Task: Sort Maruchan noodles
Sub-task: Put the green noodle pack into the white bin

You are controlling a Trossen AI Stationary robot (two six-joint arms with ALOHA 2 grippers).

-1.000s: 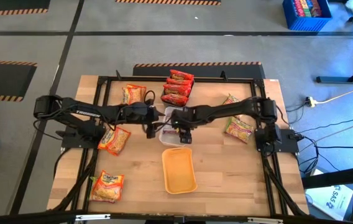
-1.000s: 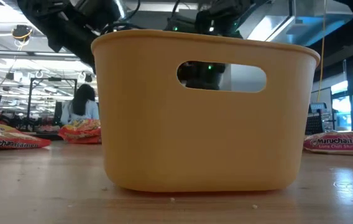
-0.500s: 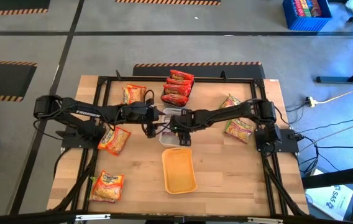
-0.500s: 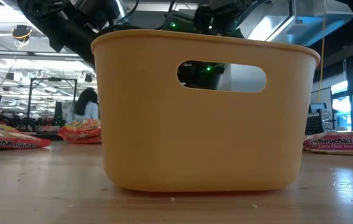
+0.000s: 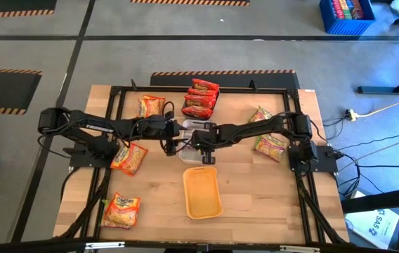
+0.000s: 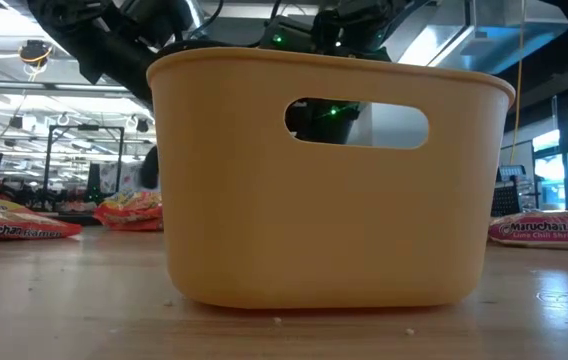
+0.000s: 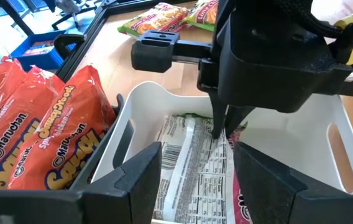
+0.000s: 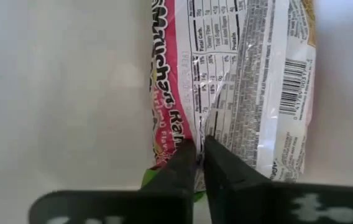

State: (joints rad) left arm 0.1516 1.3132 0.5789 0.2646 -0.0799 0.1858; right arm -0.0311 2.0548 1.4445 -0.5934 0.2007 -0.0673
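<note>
Our right gripper (image 8: 200,163) is pinching the green-and-red Maruchan packet (image 7: 195,171) inside the white tray (image 7: 344,134). Our left gripper (image 7: 195,177) is hovering spread just beside it

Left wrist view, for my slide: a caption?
Right gripper pinches a crinkly green-and-red noodle packet inside the white plastic tray.
</note>
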